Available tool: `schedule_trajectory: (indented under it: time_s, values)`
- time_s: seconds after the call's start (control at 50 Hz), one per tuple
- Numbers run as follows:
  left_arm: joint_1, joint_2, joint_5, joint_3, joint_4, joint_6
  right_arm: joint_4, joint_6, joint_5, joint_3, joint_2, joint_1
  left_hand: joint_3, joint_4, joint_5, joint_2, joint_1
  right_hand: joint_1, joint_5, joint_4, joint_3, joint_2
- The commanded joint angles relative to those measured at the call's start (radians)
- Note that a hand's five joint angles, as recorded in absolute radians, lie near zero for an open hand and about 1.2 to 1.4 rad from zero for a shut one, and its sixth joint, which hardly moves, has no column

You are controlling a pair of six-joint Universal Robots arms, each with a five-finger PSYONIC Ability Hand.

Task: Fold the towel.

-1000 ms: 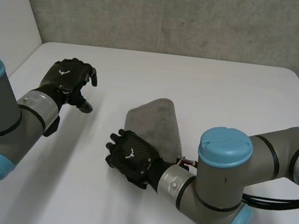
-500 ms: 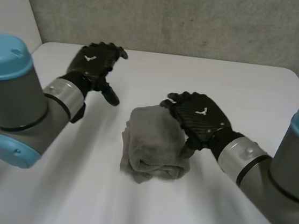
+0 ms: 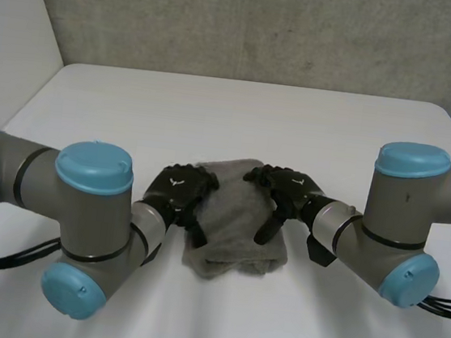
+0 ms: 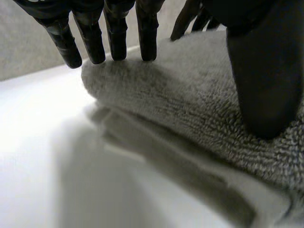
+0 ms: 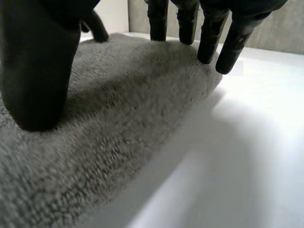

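Note:
A grey towel point(image 3: 235, 223) lies folded in a thick bundle at the middle of the white table point(image 3: 239, 122). My left hand point(image 3: 178, 192) lies flat on the towel's left side, open. In the left wrist view its fingers point(image 4: 116, 33) and thumb point(image 4: 263, 71) rest straight on the top layer of the towel point(image 4: 190, 118). My right hand point(image 3: 288, 188) rests on the towel's right side, also open. Its fingers point(image 5: 209, 33) reach the far edge of the towel point(image 5: 123, 128) and its thumb point(image 5: 38, 71) presses on the pile. The two hands face each other across the towel.
Both arms reach in low from the left and right sides, their elbows point(image 3: 87, 202) point(image 3: 404, 214) flanking the towel. A grey wall point(image 3: 250, 25) stands behind the table's far edge.
The left hand has come down from above the table onto the folded towel, from the far left; the right has moved across at about the same height to the towel's right side. Their fingers have straightened.

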Motion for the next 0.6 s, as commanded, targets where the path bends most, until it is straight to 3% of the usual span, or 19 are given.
schedule_trajectory:
  time_s: [0.02,0.22,0.46,0.56,0.6]
  values:
    - [0.009,-0.052,-0.023,0.000,0.007,0.042,-0.003,-0.008,0.005,-0.003,0.023,0.007,-0.051,-0.059,-0.009,-0.040,-0.042,-0.060,-0.058,-0.076,-0.042,-0.061]
    - [0.038,-0.053,-0.051,0.010,0.006,0.103,-0.003,-0.061,0.028,0.007,0.011,0.030,-0.051,-0.059,-0.009,-0.040,-0.042,-0.060,-0.058,-0.076,-0.042,-0.061]
    - [0.025,0.156,-0.051,-0.003,-0.004,0.088,-0.012,-0.060,0.034,0.091,-0.254,-0.013,-0.051,-0.059,-0.051,-0.081,-0.083,-0.060,-0.058,-0.076,-0.042,-0.061]
    - [0.035,0.224,-0.053,0.017,-0.002,0.090,-0.012,-0.063,0.133,0.099,-0.335,-0.045,-0.051,-0.059,-0.056,-0.086,-0.089,-0.060,-0.058,-0.076,-0.042,-0.061]
    - [0.054,0.254,-0.060,0.055,-0.011,0.083,-0.012,-0.066,0.249,0.099,-0.377,-0.058,-0.051,-0.059,-0.053,-0.084,-0.086,-0.060,-0.058,-0.076,-0.042,-0.061]
